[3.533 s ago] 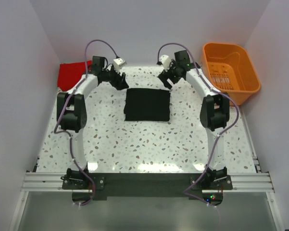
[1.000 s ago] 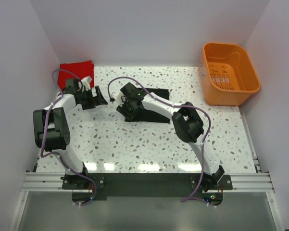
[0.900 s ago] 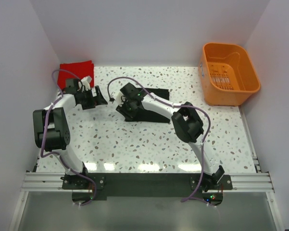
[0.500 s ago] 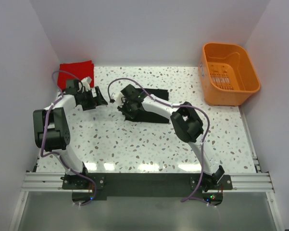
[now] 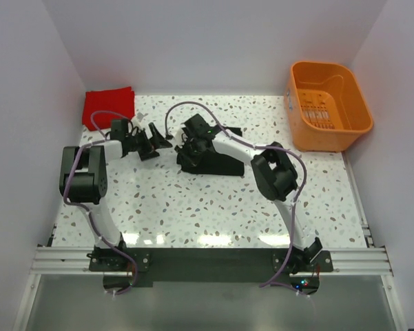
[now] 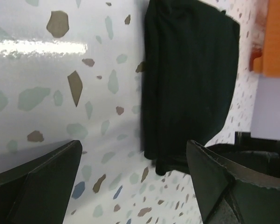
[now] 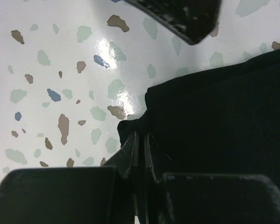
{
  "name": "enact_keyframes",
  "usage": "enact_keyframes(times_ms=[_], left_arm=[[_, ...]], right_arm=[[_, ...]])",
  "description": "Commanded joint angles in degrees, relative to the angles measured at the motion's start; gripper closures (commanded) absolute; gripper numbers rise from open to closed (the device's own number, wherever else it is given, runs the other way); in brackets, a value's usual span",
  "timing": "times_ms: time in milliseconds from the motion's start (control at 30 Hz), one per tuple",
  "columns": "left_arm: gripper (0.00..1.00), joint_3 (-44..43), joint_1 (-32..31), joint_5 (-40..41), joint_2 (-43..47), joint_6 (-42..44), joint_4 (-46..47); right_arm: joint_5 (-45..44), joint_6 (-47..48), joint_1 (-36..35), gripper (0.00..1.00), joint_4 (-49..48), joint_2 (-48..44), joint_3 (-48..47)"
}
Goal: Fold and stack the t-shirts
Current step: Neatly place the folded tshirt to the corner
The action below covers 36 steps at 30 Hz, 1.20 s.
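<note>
Right arm bends across, right gripper (image 7: 140,136) pinched on the black t-shirt (image 7: 223,116) corner; left gripper (image 5: 158,138) hovers beside, jaws wide apart.

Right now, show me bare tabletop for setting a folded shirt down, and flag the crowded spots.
Freest: the table's wide strip between the black shirt and the near edge. Also bare: between the right arm and the orange basket. Crowded: the shirt's left edge, where the open left gripper meets the right gripper pinching cloth.

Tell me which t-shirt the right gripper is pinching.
The black t-shirt, pinched at its corner by the right gripper; the red t-shirt lies apart, far left.
</note>
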State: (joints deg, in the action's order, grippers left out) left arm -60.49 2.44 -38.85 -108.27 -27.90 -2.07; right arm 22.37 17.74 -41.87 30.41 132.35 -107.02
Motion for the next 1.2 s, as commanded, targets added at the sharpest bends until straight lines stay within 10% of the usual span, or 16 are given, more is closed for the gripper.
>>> enact_keyframes(times_ms=[0,667,900,1167], left_arm=[[0.0,0.02,-1.11,-4.74,-3.26,-11.46,11.11],[0.04,-3.14,-10.61,-5.97,-15.57,-28.87,20.35],[0.28,-2.45,-12.72,-7.91,-17.85,-33.44,23.42],[0.87,-10.24,-12.19,-6.25,-17.33,-25.39,14.49]], right_arm=[[4.61,-1.21,0.56,1.0,-1.76,-6.05,0.24],[6.63,-6.75,0.38,1.0,-2.99,-5.71,-5.74],[6.9,-6.84,-0.32,1.0,-3.08,-5.44,-6.01],[5.76,-7.45,-0.32,0.97,-2.47,-5.97,-5.83]])
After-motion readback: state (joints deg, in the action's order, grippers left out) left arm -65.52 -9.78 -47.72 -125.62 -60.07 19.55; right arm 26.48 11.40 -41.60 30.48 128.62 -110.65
